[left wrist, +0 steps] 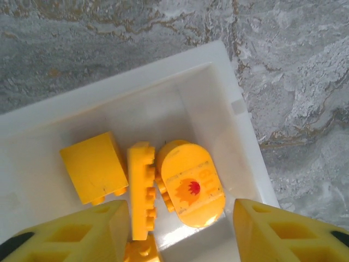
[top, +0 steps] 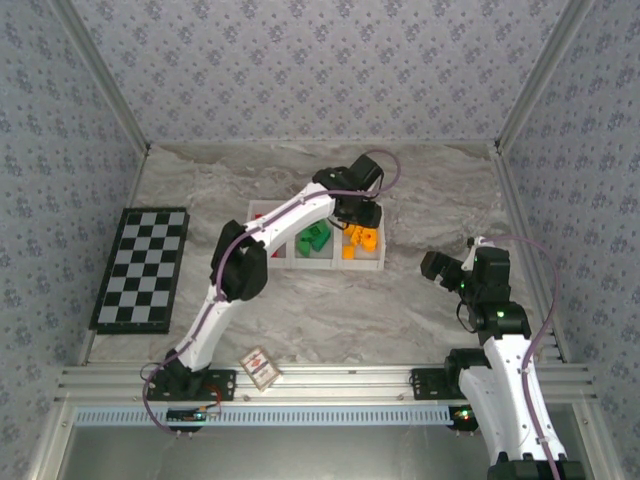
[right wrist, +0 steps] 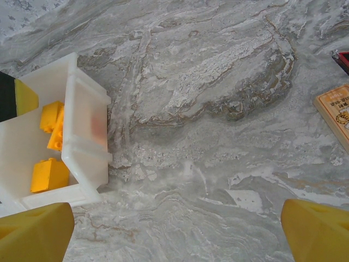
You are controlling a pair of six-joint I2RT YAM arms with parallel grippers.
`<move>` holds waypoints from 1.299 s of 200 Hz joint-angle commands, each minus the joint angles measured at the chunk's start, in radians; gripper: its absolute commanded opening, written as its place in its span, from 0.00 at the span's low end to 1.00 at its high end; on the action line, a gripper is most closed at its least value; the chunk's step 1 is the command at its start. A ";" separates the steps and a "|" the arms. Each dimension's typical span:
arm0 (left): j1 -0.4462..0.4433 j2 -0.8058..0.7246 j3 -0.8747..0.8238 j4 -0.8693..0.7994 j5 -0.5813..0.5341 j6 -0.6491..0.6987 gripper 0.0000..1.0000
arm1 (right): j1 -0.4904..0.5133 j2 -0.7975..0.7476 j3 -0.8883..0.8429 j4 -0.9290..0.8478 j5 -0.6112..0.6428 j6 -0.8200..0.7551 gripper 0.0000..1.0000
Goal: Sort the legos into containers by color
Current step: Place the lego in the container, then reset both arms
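The containers (top: 316, 266) are a white three-bin tray in the middle of the table. The middle bin holds green legos (top: 314, 239) and the right bin orange-yellow legos (top: 360, 242). My left arm covers most of the left bin. My left gripper (top: 358, 212) hangs over the right bin, open. In the left wrist view its yellow fingers (left wrist: 92, 234) stand apart over a rounded brick with a red mark (left wrist: 191, 185), a thin studded plate (left wrist: 140, 191) and a square block (left wrist: 94, 166), all lying on the bin floor (left wrist: 152, 117). My right gripper (top: 436, 268) (right wrist: 177, 224) is open over bare marble, right of the tray (right wrist: 82, 103).
A black-and-white checkerboard (top: 142, 268) lies at the left. A small red-patterned card (top: 260, 367) sits at the near edge by the left arm's base. Another card (right wrist: 335, 109) lies at the right of the right wrist view. Patterned walls close in the table.
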 commanded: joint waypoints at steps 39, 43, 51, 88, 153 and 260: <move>0.035 -0.408 -0.428 0.184 -0.142 0.068 0.77 | -0.008 -0.001 -0.002 -0.003 0.014 0.012 1.00; 0.042 -0.441 -0.467 0.209 -0.148 0.068 0.79 | -0.008 -0.001 -0.002 -0.003 0.015 0.013 1.00; 0.059 -0.501 -0.548 0.246 -0.153 0.065 0.82 | -0.009 0.000 -0.001 -0.004 0.015 0.013 1.00; 0.152 -0.850 -0.928 0.429 -0.191 0.071 0.92 | -0.011 0.005 0.008 -0.004 0.033 0.036 1.00; 0.243 -1.503 -1.627 0.910 -0.577 0.286 1.00 | -0.013 0.067 -0.004 0.270 -0.020 0.057 1.00; 0.728 -1.700 -2.048 1.172 -0.480 0.209 1.00 | 0.043 0.777 -0.091 1.084 0.233 -0.348 1.00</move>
